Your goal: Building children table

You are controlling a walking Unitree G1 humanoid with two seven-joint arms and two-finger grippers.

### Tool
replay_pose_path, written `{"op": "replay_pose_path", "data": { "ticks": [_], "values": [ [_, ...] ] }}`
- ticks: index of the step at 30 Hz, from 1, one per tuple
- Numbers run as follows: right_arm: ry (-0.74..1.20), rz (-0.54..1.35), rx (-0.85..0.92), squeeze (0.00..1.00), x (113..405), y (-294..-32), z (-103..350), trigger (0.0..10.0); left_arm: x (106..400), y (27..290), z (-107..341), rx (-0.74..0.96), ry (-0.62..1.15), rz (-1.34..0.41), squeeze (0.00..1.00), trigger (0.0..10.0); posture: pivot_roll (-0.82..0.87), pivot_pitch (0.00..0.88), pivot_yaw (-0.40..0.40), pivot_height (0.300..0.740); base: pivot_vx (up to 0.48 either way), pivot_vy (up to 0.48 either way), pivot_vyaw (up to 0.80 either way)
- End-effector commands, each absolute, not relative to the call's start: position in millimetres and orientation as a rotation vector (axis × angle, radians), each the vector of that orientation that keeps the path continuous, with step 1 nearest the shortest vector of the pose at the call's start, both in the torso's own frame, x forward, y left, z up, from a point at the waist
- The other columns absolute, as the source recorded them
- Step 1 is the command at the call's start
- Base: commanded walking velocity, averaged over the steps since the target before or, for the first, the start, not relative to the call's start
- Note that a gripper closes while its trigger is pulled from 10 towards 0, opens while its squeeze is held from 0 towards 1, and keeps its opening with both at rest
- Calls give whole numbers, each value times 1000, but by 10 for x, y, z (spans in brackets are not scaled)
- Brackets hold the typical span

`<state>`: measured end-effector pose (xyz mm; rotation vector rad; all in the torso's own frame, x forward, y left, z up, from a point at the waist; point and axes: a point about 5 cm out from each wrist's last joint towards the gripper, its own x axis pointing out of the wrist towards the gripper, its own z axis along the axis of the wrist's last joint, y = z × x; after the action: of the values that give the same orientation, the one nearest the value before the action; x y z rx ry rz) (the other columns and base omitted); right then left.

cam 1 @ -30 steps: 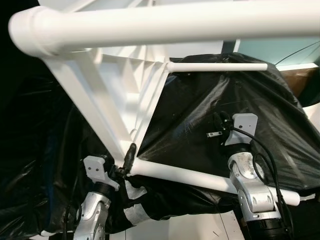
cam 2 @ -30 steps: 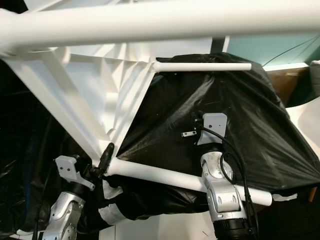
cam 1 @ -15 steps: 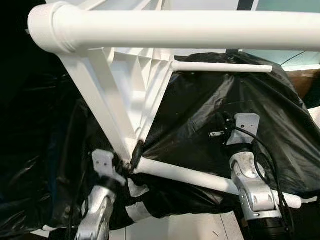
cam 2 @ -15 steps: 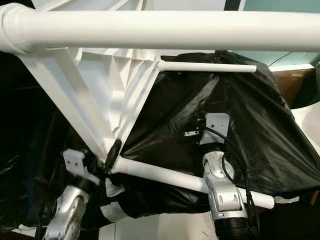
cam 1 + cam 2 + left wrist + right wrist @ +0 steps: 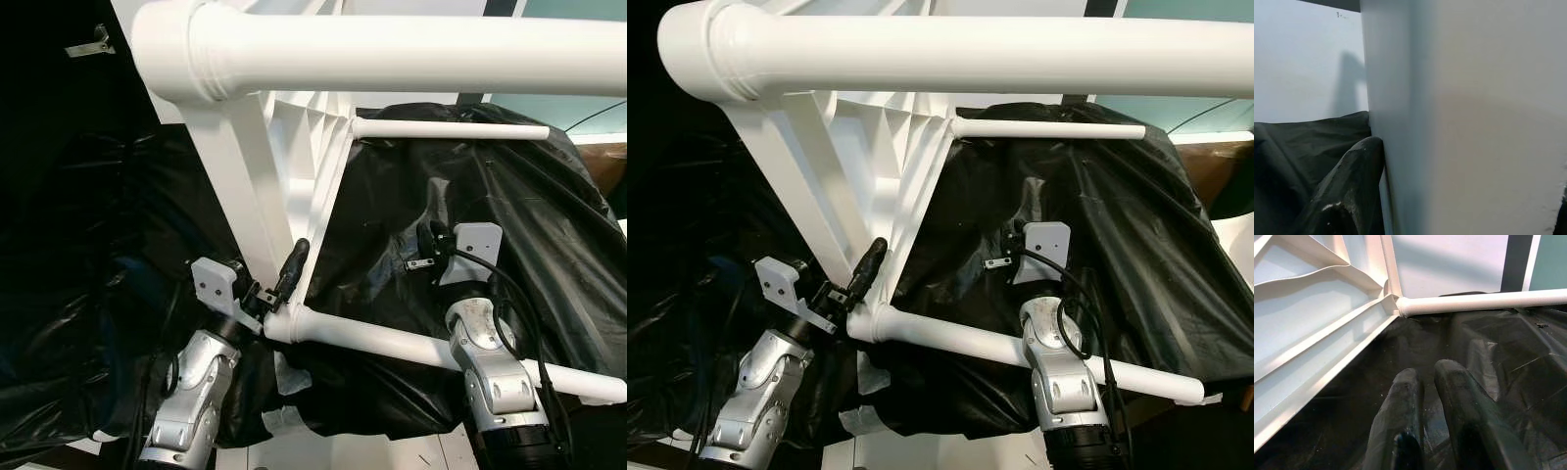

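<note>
Nearest the camera, a thick white leg (image 5: pixel 411 54) of the children table crosses the top of both eye views, its socket end (image 5: pixel 181 49) at the left. Below it the left tool (image 5: pixel 284 284) sits at the joint where a lower leg (image 5: pixel 392 343) meets the ribbed white tabletop (image 5: pixel 294 137), which stands on edge; one black finger (image 5: pixel 1349 186) lies flat against the white plastic in the left wrist view, the other is hidden, so it looks clamped on the panel edge but I cannot tell for sure. Right tool (image 5: pixel 1427 421) hangs over the black plastic sheet (image 5: pixel 509 225), fingers nearly together, nothing between them, apart from the lower leg passing behind its wrist. Step in hand reads as shifting the table with the left tool, the legs in view already seated; to do it well, keep the left grip close to the joint so the panel does not twist, and bring the right tool onto the lower leg to help move the table. Farther back a thin leg (image 5: pixel 451 129) sticks out from the tabletop's far corner. In the way: loose sheet folds could snag fingers, the right wrist cable (image 5: pixel 509 304) runs close to the lower leg, and the near leg blocks much of the head view.
</note>
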<state>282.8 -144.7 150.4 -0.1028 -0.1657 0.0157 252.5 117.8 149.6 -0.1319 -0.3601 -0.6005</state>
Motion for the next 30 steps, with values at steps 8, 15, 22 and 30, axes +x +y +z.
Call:
{"op": "replay_pose_path", "data": {
  "ticks": [8,15,22,30],
  "values": [
    [-158,20,-105,0,2840,-1443,1492,10000,2565,805,1460,18,-334,-898,0,7961,26,0,21,740,0,0,0],
    [-159,14,-109,0,2832,-1464,1500,10000,2614,844,1301,71,-258,-827,0,0,25,0,15,740,0,0,0],
    [-158,21,-105,0,2834,-1443,1495,10000,2697,1000,1191,143,-222,-696,0,0,34,0,17,740,0,0,0],
    [-156,21,-99,0,2833,-1430,1488,10000,2777,1072,1157,183,-191,-611,0,0,34,0,22,740,0,0,0]
  ]
}}
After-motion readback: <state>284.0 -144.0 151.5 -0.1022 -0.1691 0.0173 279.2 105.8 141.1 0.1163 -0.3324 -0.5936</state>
